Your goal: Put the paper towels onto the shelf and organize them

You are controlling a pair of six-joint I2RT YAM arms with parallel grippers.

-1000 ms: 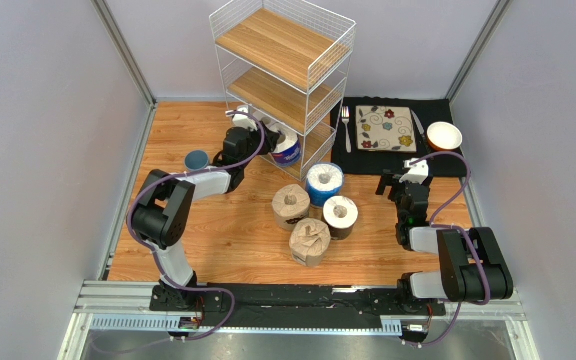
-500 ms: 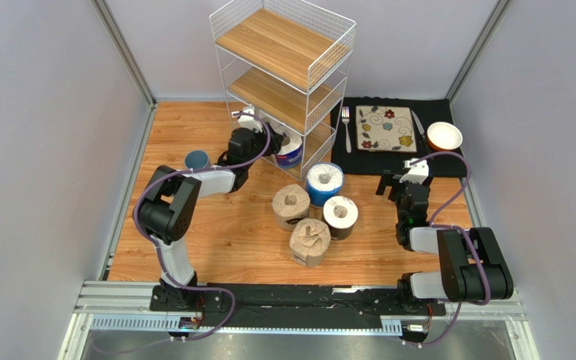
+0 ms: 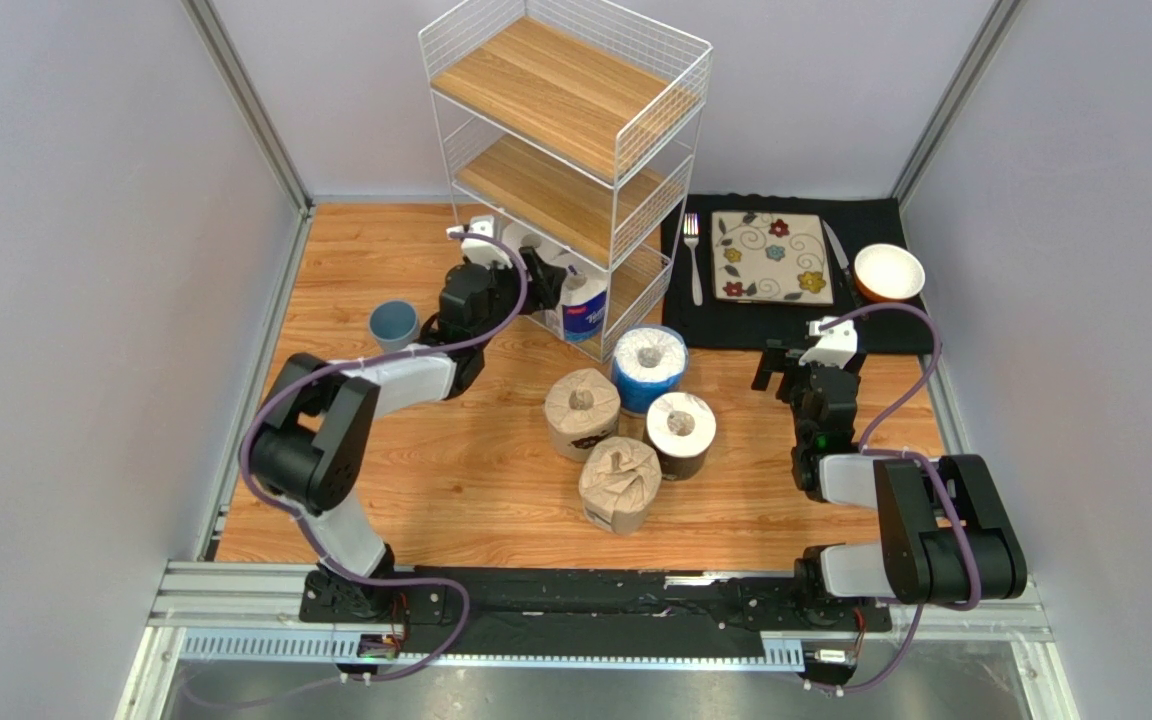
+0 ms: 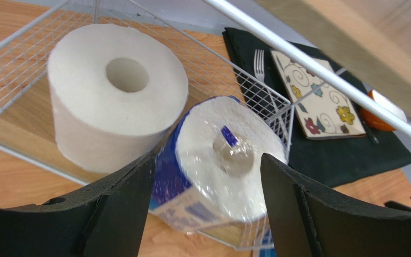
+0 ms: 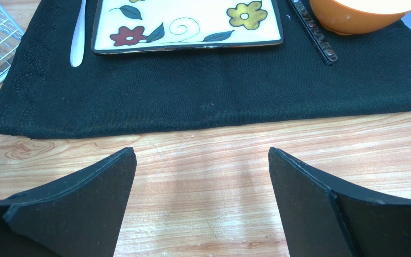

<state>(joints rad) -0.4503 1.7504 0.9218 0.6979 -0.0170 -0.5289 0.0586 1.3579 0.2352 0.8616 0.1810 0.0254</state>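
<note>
The shelf (image 3: 567, 90) stands at the back of the table. A plain white roll (image 4: 116, 91) lies on its bottom tier (image 4: 14, 80). Beside it a white roll with a blue label (image 4: 223, 155) rests tilted at that tier's front edge (image 3: 582, 305). My left gripper (image 4: 207, 182) is open, its fingers (image 4: 122, 209) standing on either side of this roll; I cannot tell if they touch it. On the table stand a blue-wrapped roll (image 3: 648, 365), two tan rolls (image 3: 582, 413) (image 3: 620, 483) and a dark-wrapped roll (image 3: 681, 432). My right gripper (image 5: 202, 176) hangs open over bare wood (image 3: 805, 365).
A blue cup (image 3: 393, 321) stands left of the left arm. Right of the shelf, a black cloth (image 3: 778, 323) holds a flowered plate (image 3: 772, 257), a fork (image 3: 692, 255), a knife (image 3: 838, 252) and an orange bowl (image 3: 889, 273).
The left gripper carried the blue-label roll further into the bottom tier and its jaws have spread apart around it. The right arm has not moved.
</note>
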